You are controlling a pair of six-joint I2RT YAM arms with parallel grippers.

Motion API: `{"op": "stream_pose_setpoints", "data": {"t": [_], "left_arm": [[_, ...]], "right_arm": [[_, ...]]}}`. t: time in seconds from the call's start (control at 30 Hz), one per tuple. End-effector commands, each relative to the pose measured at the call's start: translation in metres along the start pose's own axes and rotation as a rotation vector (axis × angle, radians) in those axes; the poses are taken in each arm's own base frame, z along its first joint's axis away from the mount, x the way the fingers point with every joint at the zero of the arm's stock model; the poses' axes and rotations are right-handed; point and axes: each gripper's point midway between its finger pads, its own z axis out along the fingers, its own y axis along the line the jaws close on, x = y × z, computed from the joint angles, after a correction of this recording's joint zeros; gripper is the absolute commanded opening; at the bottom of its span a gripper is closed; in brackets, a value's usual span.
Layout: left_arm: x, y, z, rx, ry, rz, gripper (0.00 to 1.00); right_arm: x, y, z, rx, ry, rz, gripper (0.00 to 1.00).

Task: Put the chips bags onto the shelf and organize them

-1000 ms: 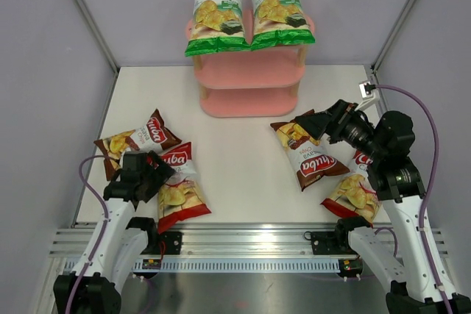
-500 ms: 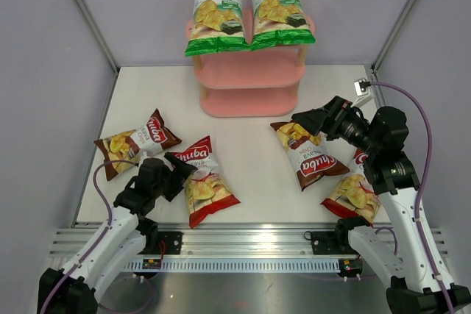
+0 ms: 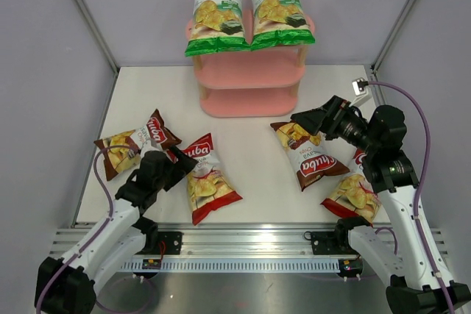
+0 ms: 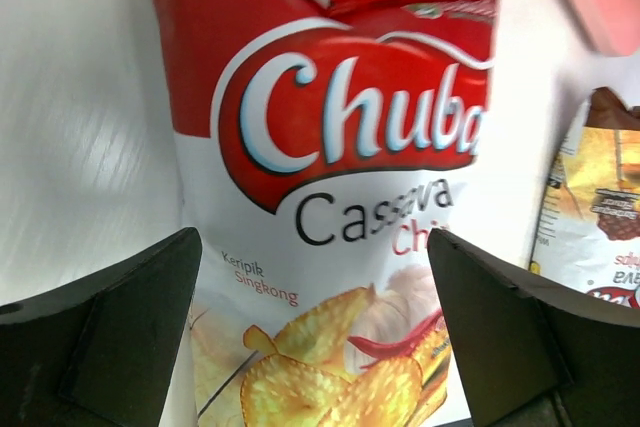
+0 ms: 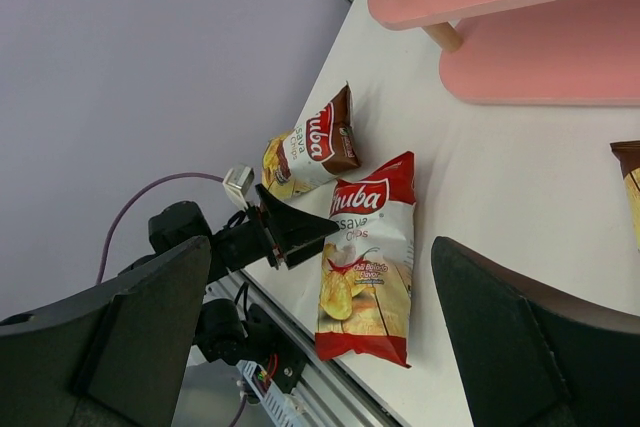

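- The left arm (image 3: 110, 222) stretches forward and to the right from its base, lying low, wrist tipped downward.
- The left pincer (image 3: 176, 165) points forward-right, jaws spread wide.
- The right arm (image 3: 397, 189) stands tall, elbow high, wrist turned leftward.
- The right pincer (image 3: 302, 118) hangs raised, pointing left, jaws wide apart.

- The left arm (image 3: 110, 229) has smooth white links with black round joints between them; the right arm (image 3: 407, 229) has the same build.
- A thin purple cable (image 3: 96, 174) makes a loop beside the left arm, and a second purple cable (image 3: 434, 141) follows the right arm.
- A small white connector (image 3: 360, 87) sits at the far end of the right cable.
- The left gripper (image 3: 184, 163) is matte black; its fingers (image 4: 110, 327) are broad wedge-shaped plates.
- The right gripper (image 3: 300, 119) is black too, with the same fingers (image 5: 110, 337).
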Motion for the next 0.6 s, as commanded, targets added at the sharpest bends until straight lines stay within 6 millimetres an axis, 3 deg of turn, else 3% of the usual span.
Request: {"op": "stream_pose_setpoints", "data": {"t": [0.0, 0.4, 0.57], "left_arm": [[-0.019, -0.006, -0.006, 0.050, -0.107, 0.080, 0.99], [-0.014, 0.024, 0.018, 0.047, -0.089, 0.124, 0.99], [0.005, 0.028, 0.029, 0.061, -0.006, 0.118, 0.99]], "right_arm": [[-0.004, 0.007, -0.001, -0.030, -0.003, -0.031, 1.00], [0.002, 0.005, 0.003, -0.048, 0.015, -0.011, 1.00], [0.004, 0.001, 0.003, -0.043, 0.014, -0.006, 0.99]]}}
